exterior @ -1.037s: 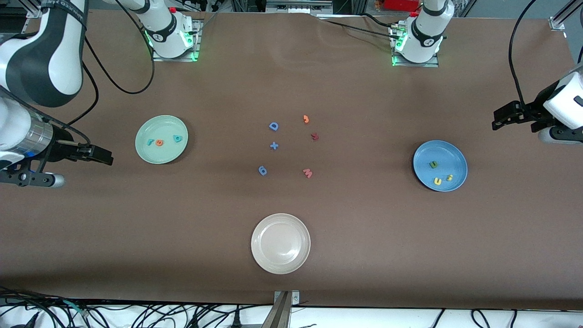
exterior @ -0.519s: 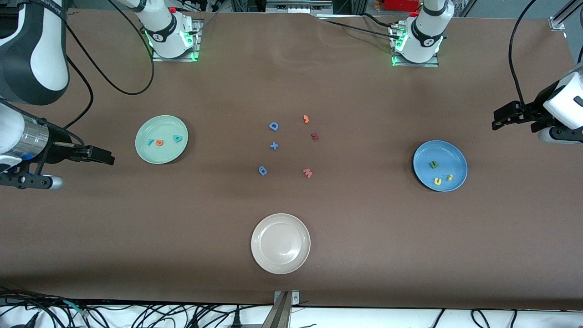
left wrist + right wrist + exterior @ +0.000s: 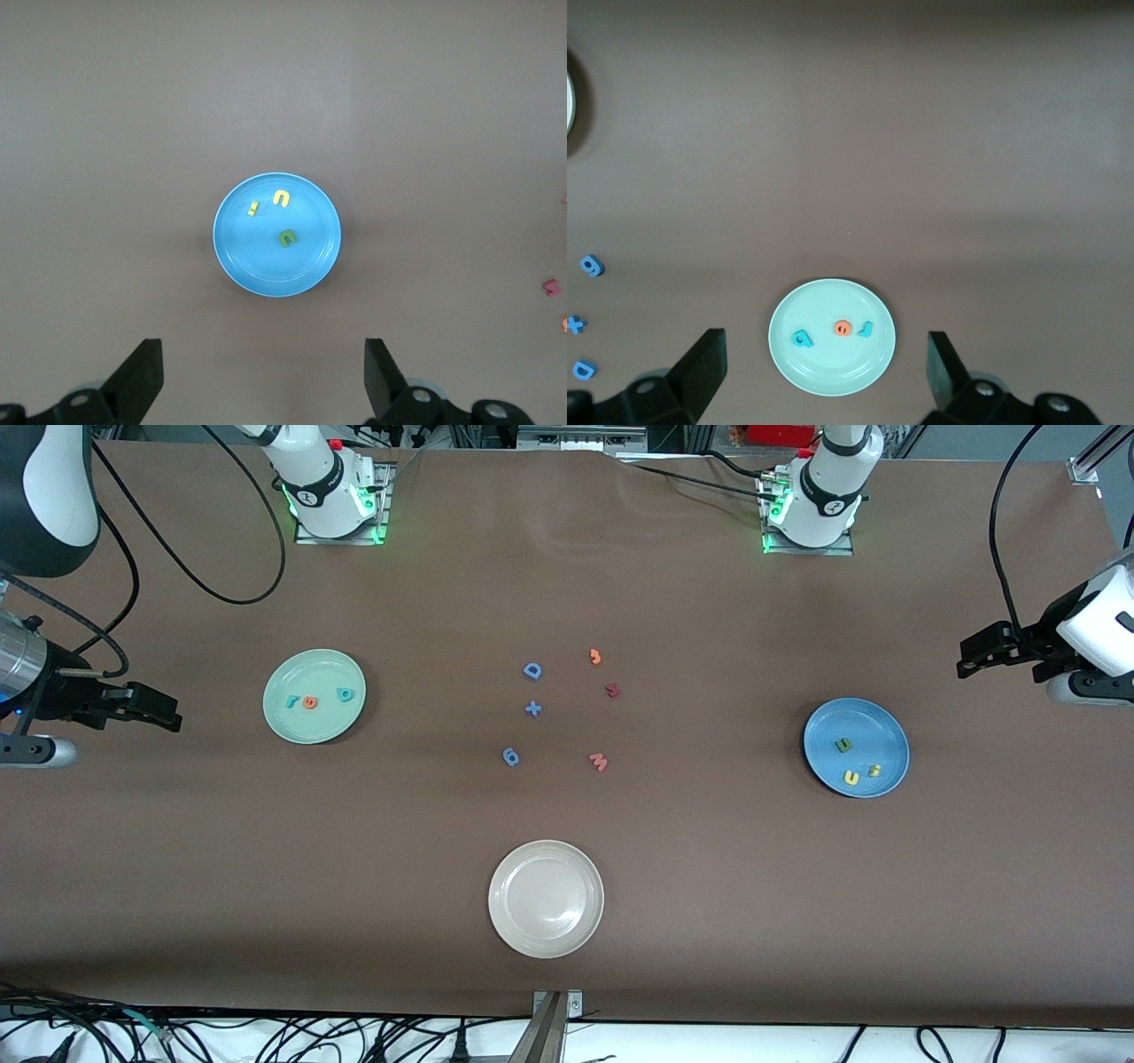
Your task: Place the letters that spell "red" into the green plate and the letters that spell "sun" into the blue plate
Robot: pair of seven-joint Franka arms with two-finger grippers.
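The green plate (image 3: 315,671) holds a teal "r" (image 3: 291,701), an orange "e" (image 3: 310,702) and a teal "d" (image 3: 345,694). In the blue plate (image 3: 879,731) lie a green "n" (image 3: 843,745), a yellow "u" (image 3: 850,778) and a yellow "i" (image 3: 873,771). My right gripper (image 3: 161,712) hangs open and empty over bare table, off the green plate (image 3: 833,374) toward the right arm's end. My left gripper (image 3: 973,657) is open and empty over bare table beside the blue plate (image 3: 266,266), toward the left arm's end.
A cream-white plate (image 3: 546,868) sits near the front edge. In the table's middle lie a blue "D" (image 3: 532,670), a blue plus (image 3: 532,708), a blue "6" (image 3: 510,756), an orange "3" (image 3: 595,657), a dark red piece (image 3: 612,690) and a red "W" (image 3: 599,762).
My right arm has drawn back from the green plate toward its own end of the table, gripper still open. The left arm and all letters have stayed put.
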